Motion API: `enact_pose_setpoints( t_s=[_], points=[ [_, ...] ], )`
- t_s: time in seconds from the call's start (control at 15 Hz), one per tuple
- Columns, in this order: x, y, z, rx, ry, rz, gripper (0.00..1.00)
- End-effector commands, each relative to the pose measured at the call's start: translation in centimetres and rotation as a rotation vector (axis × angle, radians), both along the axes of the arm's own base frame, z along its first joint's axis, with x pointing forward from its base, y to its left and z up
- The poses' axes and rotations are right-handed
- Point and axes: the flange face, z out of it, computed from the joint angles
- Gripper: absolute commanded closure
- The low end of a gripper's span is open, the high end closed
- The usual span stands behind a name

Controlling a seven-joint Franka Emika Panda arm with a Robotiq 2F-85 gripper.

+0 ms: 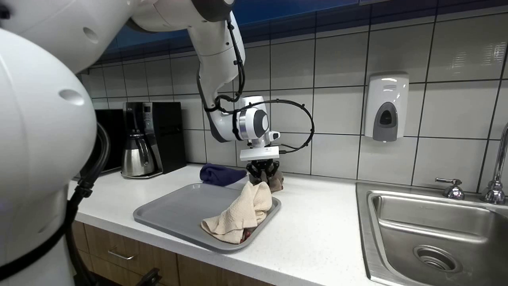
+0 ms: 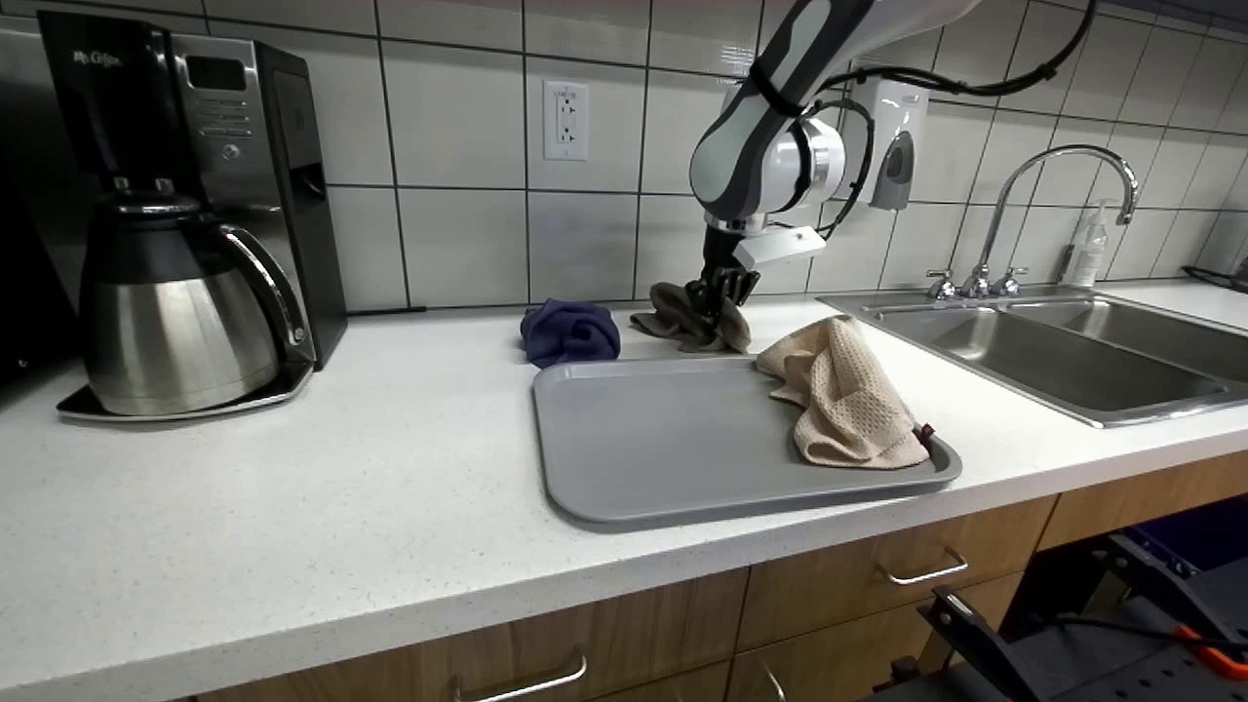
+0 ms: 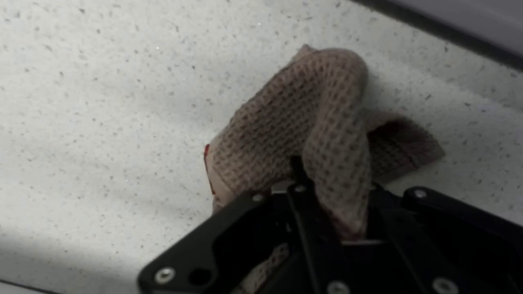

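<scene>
Lying on the pale surface point(image 2: 390, 468) at the upper centre of an exterior view, the brown cloth point(image 2: 673, 312) is being straddled by the end effector point(image 3: 336, 179); at the bottom of the wrist view its jaws are being held fairly near each other about a raised fold, though whether that fold is being firmly clamped cannot be told. As far as can be judged, the reach down to the cloth is done and the grasp is being formed or settled, while no lift is being shown: the cloth is being borne, at least in part, by the surface, just above the grey tray point(image 2: 663, 419) that is filling the middle of that exterior view. On the right part of the tray, a tan cloth point(image 2: 848, 400) is already resting, loosely peaked and apart from the jaws. A dark blue cloth point(image 2: 570, 331) is being left untouched, bunched up, to the left of the brown one and just beyond the tray's upper rim. Judged by this layout, one cloth is being carried by the tray, and two are lying off it.
</scene>
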Motion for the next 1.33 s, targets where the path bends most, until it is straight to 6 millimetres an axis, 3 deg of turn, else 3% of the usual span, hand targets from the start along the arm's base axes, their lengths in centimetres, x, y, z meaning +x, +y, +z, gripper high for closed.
enact_pose_setpoints(
  t_s=[0.0, 0.8, 1.27],
  points=[
    [0.4, 0.1, 0.3, -0.014, 0.000, 0.017, 1.00],
    [-0.8, -0.2, 1.0, -0.021, -0.016, 0.014, 0.98],
    [-2.6, 0.1, 3.9, -0.015, -0.050, 0.024, 0.98]
  ],
)
